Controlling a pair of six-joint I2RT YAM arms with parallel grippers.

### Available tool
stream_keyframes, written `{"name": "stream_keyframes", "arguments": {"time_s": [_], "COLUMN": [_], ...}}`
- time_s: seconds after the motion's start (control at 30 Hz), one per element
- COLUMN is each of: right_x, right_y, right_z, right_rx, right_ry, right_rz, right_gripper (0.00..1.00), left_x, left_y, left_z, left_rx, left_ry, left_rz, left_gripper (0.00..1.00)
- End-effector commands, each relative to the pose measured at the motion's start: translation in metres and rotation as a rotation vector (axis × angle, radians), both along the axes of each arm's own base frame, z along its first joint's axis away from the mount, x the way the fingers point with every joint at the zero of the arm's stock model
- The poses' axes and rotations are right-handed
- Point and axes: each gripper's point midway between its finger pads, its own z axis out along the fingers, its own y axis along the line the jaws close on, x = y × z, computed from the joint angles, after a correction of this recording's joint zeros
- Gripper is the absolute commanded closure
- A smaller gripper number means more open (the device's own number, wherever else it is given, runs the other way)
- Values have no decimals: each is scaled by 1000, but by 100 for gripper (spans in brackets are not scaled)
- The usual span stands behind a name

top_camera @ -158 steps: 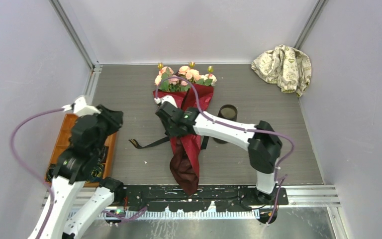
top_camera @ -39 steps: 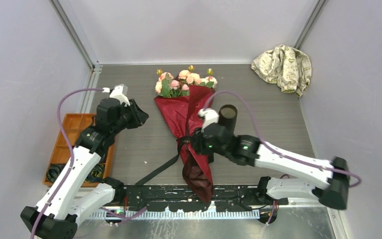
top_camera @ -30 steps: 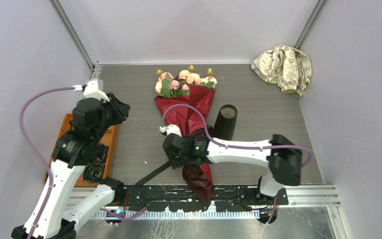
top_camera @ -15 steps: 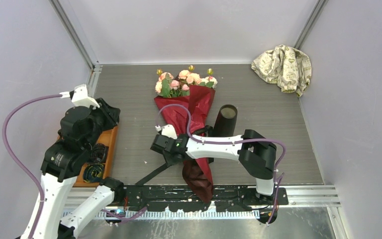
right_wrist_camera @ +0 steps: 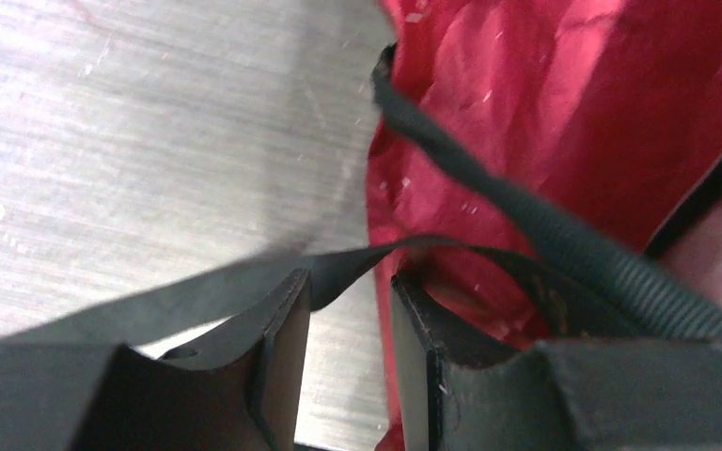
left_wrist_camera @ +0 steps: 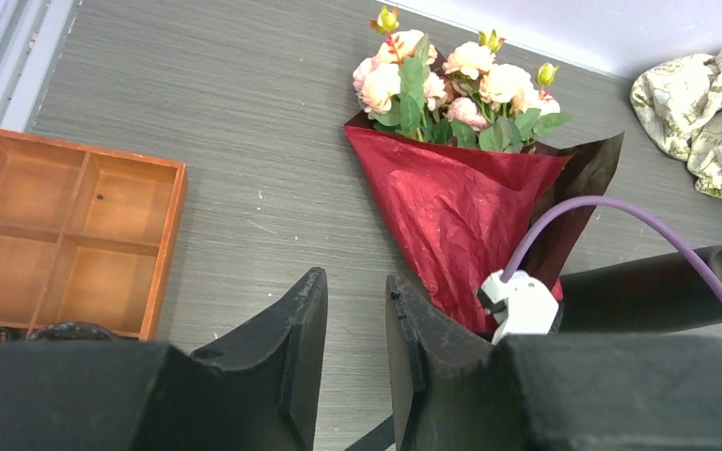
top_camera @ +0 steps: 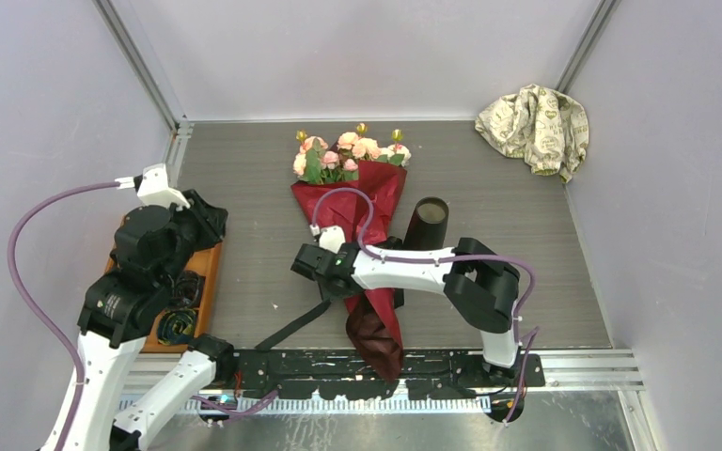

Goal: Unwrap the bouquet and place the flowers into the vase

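Note:
The bouquet lies along the table's middle, its pink and peach flowers at the far end. Dark red wrapping paper still surrounds the stems. A black ribbon trails loosely from the waist toward the near left. My right gripper sits low at the wrapping's left edge; it is open, with a ribbon strand crossing just beyond its tips. My left gripper hovers left of the bouquet, open and holding nothing. The black vase is beside the wrapping's right side.
An orange compartment tray lies at the left, under my left arm, with dark cords in its near end. A beige patterned cloth is bunched in the far right corner. Walls close three sides.
My right gripper has slid a little farther from the near edge, along the wrapping's left side, and its jaws have widened slightly. My left arm drew back toward the tray. The bouquet has not moved.

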Motion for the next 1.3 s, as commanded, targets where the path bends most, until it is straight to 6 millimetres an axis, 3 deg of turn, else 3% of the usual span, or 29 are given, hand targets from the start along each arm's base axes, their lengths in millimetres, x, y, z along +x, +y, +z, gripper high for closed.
{"name": "stream_keyframes", "arguments": {"time_s": [0.0,0.13,0.27,0.37,0.5,0.67,0.8,0.93,1.07,1.27], "right_x": [20,30,33,32,29,21,18,14,10,-2], "right_y": [7,10,15,21,32,29,-4,-56,-110,-175], "right_z": [2,1,2,12,54,133,195,224,227,202], "right_rx": [58,67,69,95,175,315,423,409,357,282], "right_ry": [-20,-28,-30,-32,-80,-197,-313,-399,-448,-465], "right_rz": [-79,-99,-87,-63,-9,74,66,9,-75,-196], "right_gripper": [59,66,97,99,99,99,99,99,97,94], "left_x": [-1,-1,-1,-2,-1,2,6,10,13,21], "left_y": [2,2,2,2,-3,-22,-36,-57,-83,-105], "left_z": [10,9,7,7,5,-6,-12,-19,-28,-39], "left_rx": [4,7,10,8,-11,-47,-71,-109,-172,-217], "left_ry": [-52,-51,-46,-47,-40,-11,-3,9,39,63], "left_rz": [-3,-5,-5,-5,-22,-102,-167,-258,-366,-446], "left_gripper": [69,69,69,69,69,69,69,69,69,69]}}
